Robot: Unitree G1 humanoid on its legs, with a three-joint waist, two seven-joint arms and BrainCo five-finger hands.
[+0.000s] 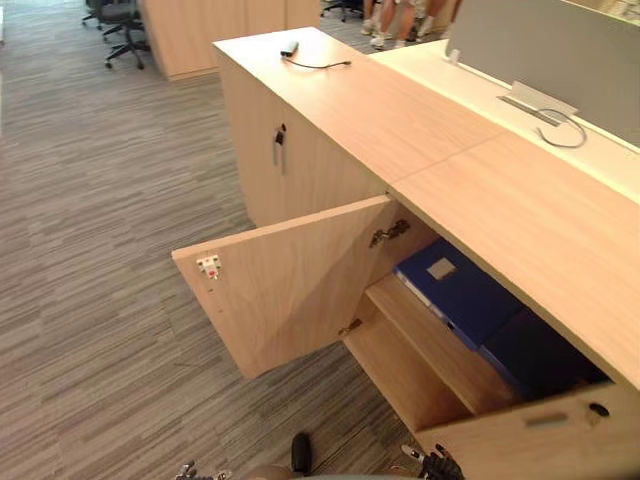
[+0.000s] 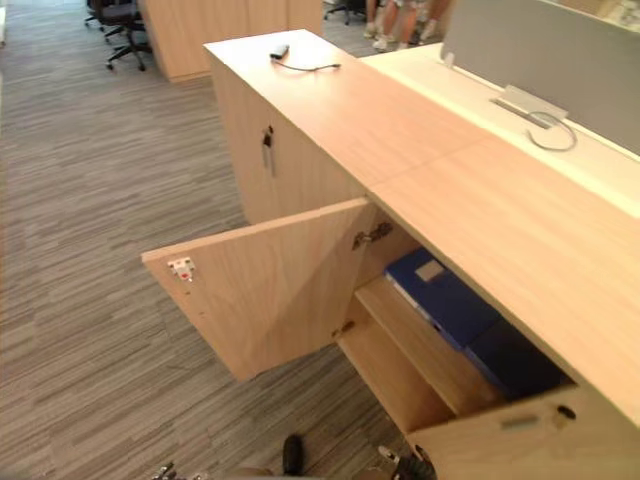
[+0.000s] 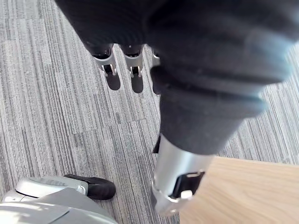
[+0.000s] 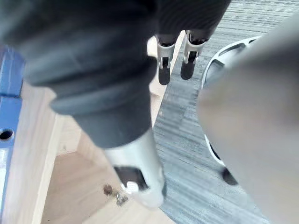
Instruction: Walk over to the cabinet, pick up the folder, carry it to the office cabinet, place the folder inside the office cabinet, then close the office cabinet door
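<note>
Folder status: blue folder lies inside the office cabinet, flat on the upper shelf, just beside a darker navy item. Placement judged done. Door closing remains.

Door: swung wide, inner face toward the head camera, free edge out over the carpet. White catch on the inner face near the free edge, metal hinge at the cabinet end.

Left hand: fingers straight and relaxed, empty, hanging over carpet. Right hand: same, slack and empty, close to the cabinet's open front. Neither touches the door.

Risks from here (judgement):
- The outer face must be pushed, and it is turned away. A hand reaching round the free edge could snag or drag the door wider instead.
- A push near the hinge gives poor leverage, so the door may stall short of latching.
- Fingers left on the edge could be nipped against the frame at closure.
- Cannot tell whether the folder's near corner overhangs the shelf front. If it does, the door stops on it or shoves it askew.
- A second panel sits shut at lower right and may foul the closing edge.
- The right arm is close to the opening, so a body turn could knock it against the cabinet.
</note>
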